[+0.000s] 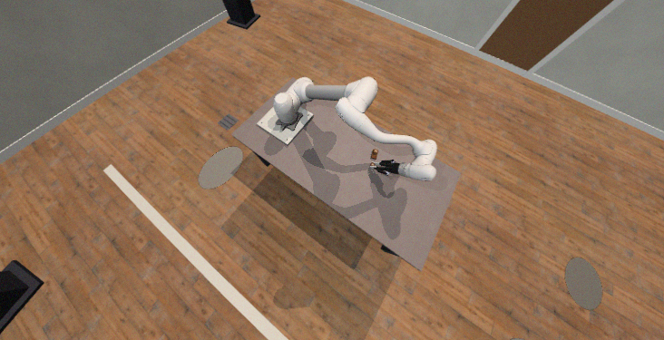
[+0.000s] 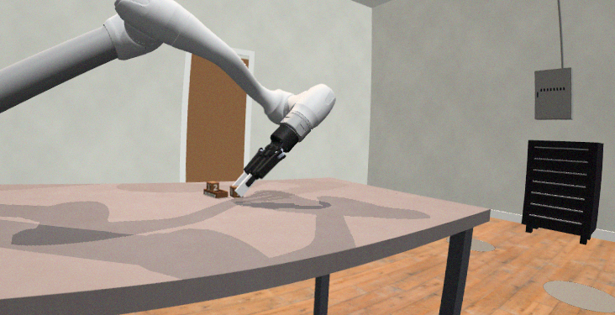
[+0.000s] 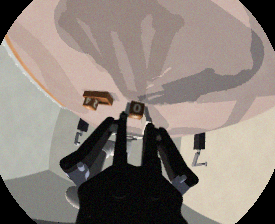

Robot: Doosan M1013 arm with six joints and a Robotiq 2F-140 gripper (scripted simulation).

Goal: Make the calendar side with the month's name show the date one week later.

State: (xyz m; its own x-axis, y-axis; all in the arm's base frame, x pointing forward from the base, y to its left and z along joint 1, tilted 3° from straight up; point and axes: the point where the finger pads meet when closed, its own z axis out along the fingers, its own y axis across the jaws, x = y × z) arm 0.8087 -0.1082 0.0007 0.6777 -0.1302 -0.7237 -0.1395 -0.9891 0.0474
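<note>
One cube gripped in pincer, inside worktop's door-side long edge; likely light, stiff; hold opposite side faces.

And there's the brown door in the wall, the black drawer cabinet standing beneath a grey electrical box!

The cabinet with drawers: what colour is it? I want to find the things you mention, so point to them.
The drawer cabinet (image 2: 565, 183) is black, seen best in the exterior view.
</note>
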